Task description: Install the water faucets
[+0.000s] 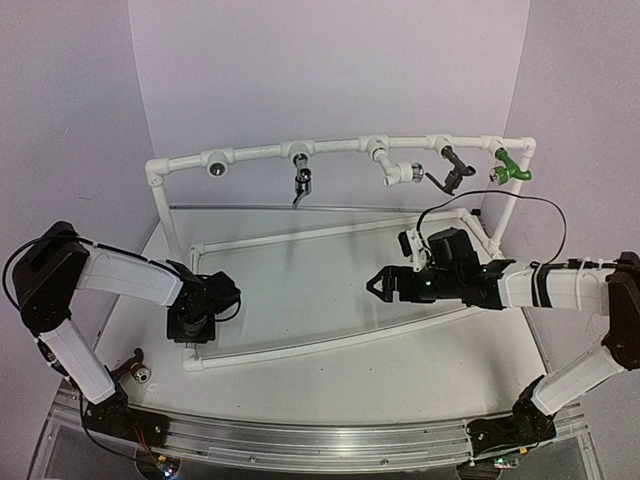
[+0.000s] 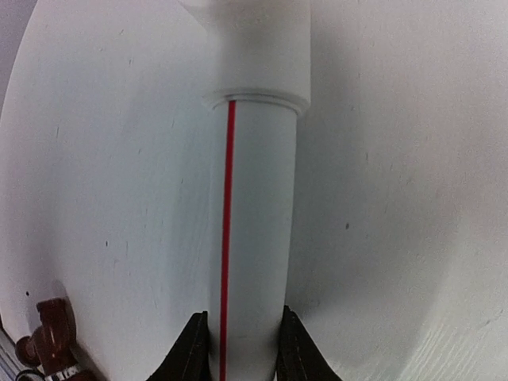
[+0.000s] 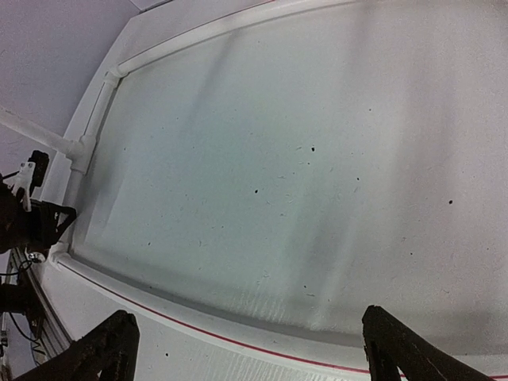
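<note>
Four water faucets hang from the top bar of the white PVC pipe frame (image 1: 260,152): a chrome lever one (image 1: 300,182), a white one with a chrome tip (image 1: 398,173), a dark bronze one (image 1: 450,168) and a green one (image 1: 508,170). A dark brown faucet (image 1: 135,365) (image 2: 51,333) lies on the table at the near left. My left gripper (image 1: 192,325) (image 2: 242,345) is shut on the frame's left base pipe (image 2: 254,222), which carries a red line. Inside the frame's base, my right gripper (image 1: 375,287) (image 3: 250,349) hangs open over the table with nothing in it.
The leftmost tee fitting (image 1: 216,166) on the top bar has no tap. The frame's base rectangle lies on the white table (image 1: 350,360), its near pipe (image 3: 238,337) just below my right gripper. Purple walls close in the back and sides.
</note>
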Controlling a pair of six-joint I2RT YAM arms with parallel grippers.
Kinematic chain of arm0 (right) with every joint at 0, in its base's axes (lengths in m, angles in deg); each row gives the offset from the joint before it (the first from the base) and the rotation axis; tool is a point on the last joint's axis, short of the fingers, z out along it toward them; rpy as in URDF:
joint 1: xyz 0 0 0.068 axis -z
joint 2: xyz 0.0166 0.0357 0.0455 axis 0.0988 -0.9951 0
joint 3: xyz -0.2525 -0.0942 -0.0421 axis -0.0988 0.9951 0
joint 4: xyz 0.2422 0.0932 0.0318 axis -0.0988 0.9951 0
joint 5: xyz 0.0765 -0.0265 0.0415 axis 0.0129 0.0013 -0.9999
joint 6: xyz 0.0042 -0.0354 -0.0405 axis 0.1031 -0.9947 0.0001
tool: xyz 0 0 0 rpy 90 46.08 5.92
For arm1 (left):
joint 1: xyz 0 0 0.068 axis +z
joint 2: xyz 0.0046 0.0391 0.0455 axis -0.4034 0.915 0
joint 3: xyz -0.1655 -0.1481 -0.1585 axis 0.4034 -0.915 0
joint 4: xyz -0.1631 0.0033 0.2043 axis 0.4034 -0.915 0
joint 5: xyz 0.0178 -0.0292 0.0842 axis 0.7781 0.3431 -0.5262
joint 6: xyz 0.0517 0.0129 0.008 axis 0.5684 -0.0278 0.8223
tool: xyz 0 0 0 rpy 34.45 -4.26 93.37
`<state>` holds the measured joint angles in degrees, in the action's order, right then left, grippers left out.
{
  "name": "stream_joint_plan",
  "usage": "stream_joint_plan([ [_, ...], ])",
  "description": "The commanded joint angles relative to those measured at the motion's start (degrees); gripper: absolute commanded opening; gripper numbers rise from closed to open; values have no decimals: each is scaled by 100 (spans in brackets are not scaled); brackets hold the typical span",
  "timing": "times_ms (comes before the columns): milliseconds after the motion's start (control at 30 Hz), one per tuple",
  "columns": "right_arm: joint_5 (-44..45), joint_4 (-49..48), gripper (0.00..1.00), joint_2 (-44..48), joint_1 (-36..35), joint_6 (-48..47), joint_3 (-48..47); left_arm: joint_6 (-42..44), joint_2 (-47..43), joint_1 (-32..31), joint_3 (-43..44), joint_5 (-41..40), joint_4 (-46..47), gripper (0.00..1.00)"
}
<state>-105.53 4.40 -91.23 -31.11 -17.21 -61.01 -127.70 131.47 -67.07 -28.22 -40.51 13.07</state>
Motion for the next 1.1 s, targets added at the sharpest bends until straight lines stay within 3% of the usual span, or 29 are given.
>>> stream_joint_plan([
  [0,-61,-223,98,-20,-49,95,53,-1009,-319,-792,-91,2128,887,13],
  [133,-31,-223,98,72,-56,102,115,-1187,-698,-945,-269,2155,816,15],
  [200,-24,-228,98,82,-58,102,126,-1093,-862,-946,-211,1881,588,26],
  [333,-79,-236,98,2,-66,101,62,-939,-1168,-890,255,1049,-190,62],
  [467,-111,-223,98,32,-75,118,58,-1241,-1752,-667,133,784,-349,79],
  [800,-118,-223,98,-23,-120,145,66,-3026,-4177,729,-1309,459,-608,85],
  [1067,-110,-231,98,-83,-147,141,69,-2317,-3809,2076,-997,575,-776,85],
])
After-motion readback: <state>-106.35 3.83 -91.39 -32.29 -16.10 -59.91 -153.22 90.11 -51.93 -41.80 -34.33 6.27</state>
